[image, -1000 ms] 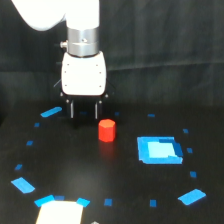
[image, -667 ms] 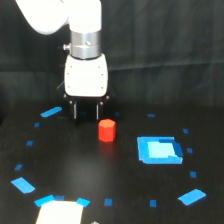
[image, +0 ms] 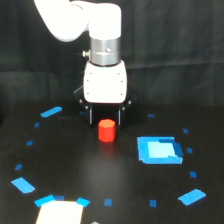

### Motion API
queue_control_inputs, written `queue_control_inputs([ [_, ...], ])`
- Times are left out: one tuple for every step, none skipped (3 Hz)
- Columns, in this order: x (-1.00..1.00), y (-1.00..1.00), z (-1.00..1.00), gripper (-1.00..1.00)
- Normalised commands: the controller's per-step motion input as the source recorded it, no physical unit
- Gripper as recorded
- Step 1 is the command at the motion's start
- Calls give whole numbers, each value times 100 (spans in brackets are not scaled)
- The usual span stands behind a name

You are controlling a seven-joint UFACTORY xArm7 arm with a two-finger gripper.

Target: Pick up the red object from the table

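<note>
— Where is the red object (image: pixel 106 130) right now?

— It stands upright on the bench (image: pixel 90 175), near the middle of the black surface. It is a short, plain red-orange block, flat-sided, flat on top, with its axis vertical.

— And how does it lie from your gripper (image: pixel 106 116)?

— In the exterior view it sits just below my two dark fingers and between them, so it looks lined up with the gap. Whether it is truly under me or a little nearer the camera, I cannot tell from this one view. That is what the coming move turns on: I judge a straight descent would do if the line-up holds in depth as well.

— What is the gripper doing?

— The fingers are spread apart, clearly wider than the block, and they hold nothing. Their tips hang above the bench, apart from the block.

— What else is around it?

— The bench is flat and matte black. To the exterior view's right of the block lies a bright blue square patch (image: pixel 158 149), well apart from it. Small blue tape marks (image: pixel 51 111) dot the surface in a loose ring. A pale rectangle (image: pixel 59 212) shows at the bottom edge; what it is I cannot tell.
</note>
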Motion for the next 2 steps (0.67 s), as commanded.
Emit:
queue_control_inputs([
  [-51, -62, -6, -100],
  [-54, -5, -12, -100],
])
